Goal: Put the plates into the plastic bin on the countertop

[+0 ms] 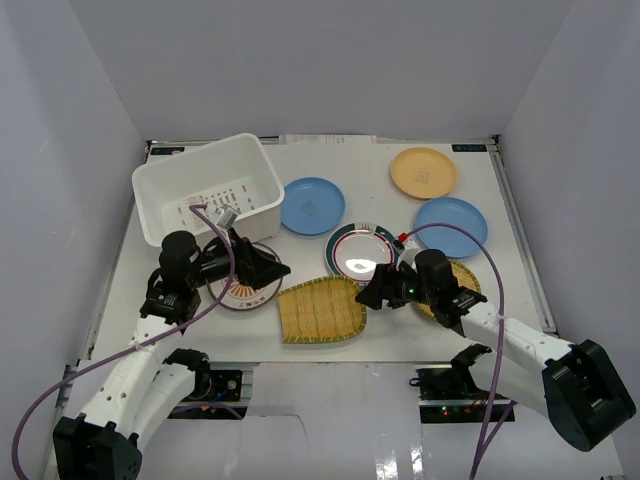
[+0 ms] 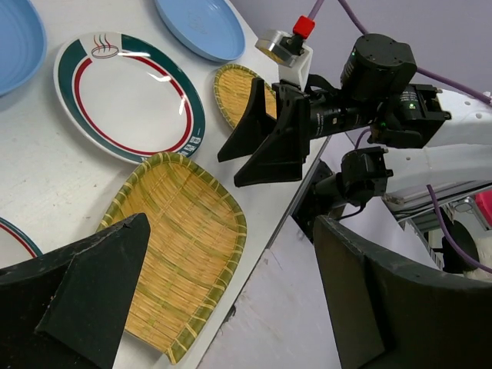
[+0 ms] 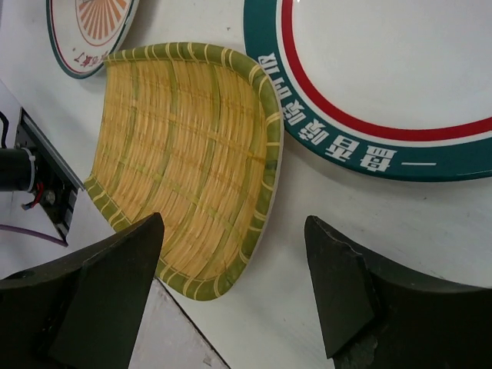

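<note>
- Plastic bin: a white tub with slotted walls, set on the countertop.
- Blue plate: plain and round, laid just right of the plastic bin.
- Woven plate: yellow, green-edged, scoop-shaped, laid outside the plastic bin, nearer and to its right.
- Left gripper: jaws spread, nothing held, shown just in front of the plastic bin.
- Right gripper: jaws spread, nothing held, shown well right of the plastic bin.

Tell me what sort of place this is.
Probably a robot test booth staged as a dish-clearing counter, not a real kitchen: plain white walls box in a rail-edged white countertop, and assorted plates lie beside a slotted plastic bin.
</note>
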You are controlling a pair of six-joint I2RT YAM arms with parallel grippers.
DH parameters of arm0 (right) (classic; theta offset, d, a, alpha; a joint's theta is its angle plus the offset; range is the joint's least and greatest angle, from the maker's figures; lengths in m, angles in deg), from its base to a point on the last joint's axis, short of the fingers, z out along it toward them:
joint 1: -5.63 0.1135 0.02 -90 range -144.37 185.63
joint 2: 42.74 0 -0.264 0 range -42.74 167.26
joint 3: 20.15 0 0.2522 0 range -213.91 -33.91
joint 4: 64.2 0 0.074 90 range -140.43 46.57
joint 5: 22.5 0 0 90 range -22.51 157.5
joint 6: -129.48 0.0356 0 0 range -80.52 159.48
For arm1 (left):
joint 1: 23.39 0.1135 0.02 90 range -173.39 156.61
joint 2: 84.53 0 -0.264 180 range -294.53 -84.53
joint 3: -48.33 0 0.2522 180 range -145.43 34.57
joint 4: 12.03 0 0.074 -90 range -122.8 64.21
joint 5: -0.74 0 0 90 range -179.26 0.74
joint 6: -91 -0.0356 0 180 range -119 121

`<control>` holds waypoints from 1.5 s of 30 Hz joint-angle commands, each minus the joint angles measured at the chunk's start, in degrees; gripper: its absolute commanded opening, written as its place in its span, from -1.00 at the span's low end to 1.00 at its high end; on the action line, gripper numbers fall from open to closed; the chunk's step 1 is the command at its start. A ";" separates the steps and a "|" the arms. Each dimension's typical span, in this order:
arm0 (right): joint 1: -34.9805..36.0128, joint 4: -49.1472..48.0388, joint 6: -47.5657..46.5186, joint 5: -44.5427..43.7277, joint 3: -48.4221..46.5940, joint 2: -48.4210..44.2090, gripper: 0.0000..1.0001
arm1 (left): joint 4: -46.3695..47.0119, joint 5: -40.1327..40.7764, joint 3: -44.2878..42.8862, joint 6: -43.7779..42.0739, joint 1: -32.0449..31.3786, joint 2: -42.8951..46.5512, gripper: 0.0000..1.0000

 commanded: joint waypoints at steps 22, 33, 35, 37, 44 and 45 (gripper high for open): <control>7.39 -6.95 12.00 -4.98 -2.93 -3.46 -0.84 | -6.59 11.81 -13.17 -1.86 -0.42 10.44 0.96; 7.65 -12.26 7.24 -5.33 -42.26 13.00 -0.84 | -7.82 19.72 -28.12 0.61 -1.30 14.75 0.96; 8.44 -12.97 6.71 -5.33 -49.58 22.84 -0.84 | -8.43 20.60 -29.00 0.70 -1.38 15.71 0.96; 10.28 -10.17 4.53 -6.38 -62.45 33.44 -0.84 | -8.87 22.27 -29.09 1.31 -1.47 16.24 0.96; 14.33 2.92 -1.28 -11.99 -103.67 64.50 -0.85 | -9.93 25.18 -26.02 3.78 -2.17 17.30 0.96; 14.86 4.59 -1.72 -12.80 -108.11 67.84 -0.85 | -10.28 25.53 -25.84 3.78 -2.35 17.21 0.96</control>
